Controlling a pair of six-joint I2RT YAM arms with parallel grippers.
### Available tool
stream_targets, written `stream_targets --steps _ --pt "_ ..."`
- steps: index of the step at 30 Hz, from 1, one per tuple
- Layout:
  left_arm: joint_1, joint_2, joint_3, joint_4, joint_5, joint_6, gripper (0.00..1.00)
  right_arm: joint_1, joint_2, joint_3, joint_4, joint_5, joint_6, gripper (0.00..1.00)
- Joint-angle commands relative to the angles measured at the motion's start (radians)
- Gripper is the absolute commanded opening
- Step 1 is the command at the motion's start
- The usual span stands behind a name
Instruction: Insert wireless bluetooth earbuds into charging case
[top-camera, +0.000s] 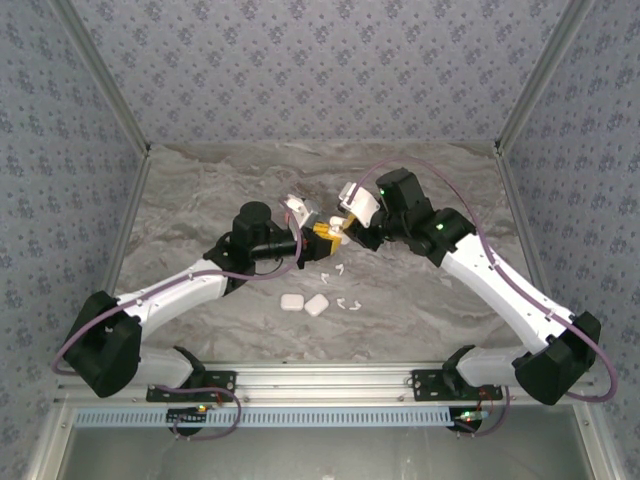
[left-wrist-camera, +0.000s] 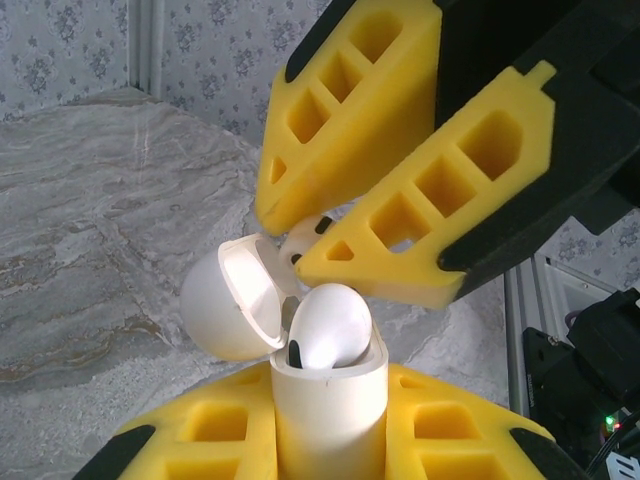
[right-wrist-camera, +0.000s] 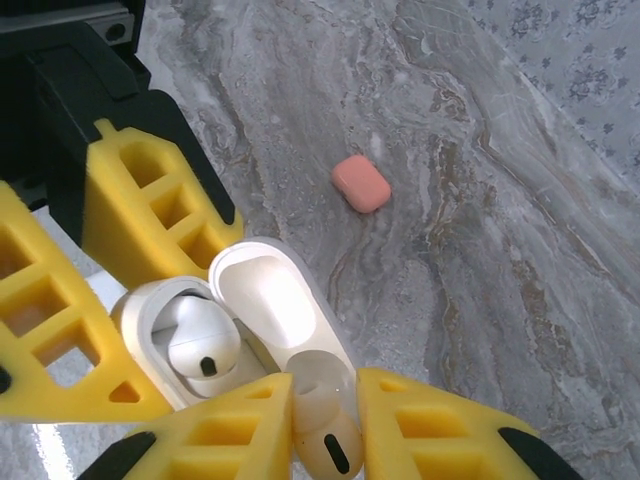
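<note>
Case (right-wrist-camera: 265, 300) sits clamped, lid open, in left gripper's (left-wrist-camera: 330, 420) jaws so right gripper's (right-wrist-camera: 325, 395) jaws, pinching a bud (right-wrist-camera: 325, 430), can seat it.

One white earbud (right-wrist-camera: 200, 345) sits in the open white case (right-wrist-camera: 265, 290) (second earbud (right-wrist-camera: 322, 420) beside lid).

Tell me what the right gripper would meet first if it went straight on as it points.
Most likely the open charging case in the left gripper; its lid stands just ahead of the earbud that the right fingers hold, though depth is unclear.
</note>
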Motion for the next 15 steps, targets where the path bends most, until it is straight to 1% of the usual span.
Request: stream_targets --steps 1,9,15 --pt "-0.014 0.009 0.041 0.067 0.003 -0.01 0.04 0.001 0.009 0.043 -0.027 -0.091 0.036 0.26" --pt "-0.016 0.012 0.038 0.082 -0.001 -0.012 0.04 -0.028 0.008 0.057 -0.025 -0.134 0.076 0.3" --pt "-0.017 0.013 0.038 0.091 -0.001 -0.014 0.04 -0.082 0.001 0.093 -0.021 -0.189 0.141 0.38"
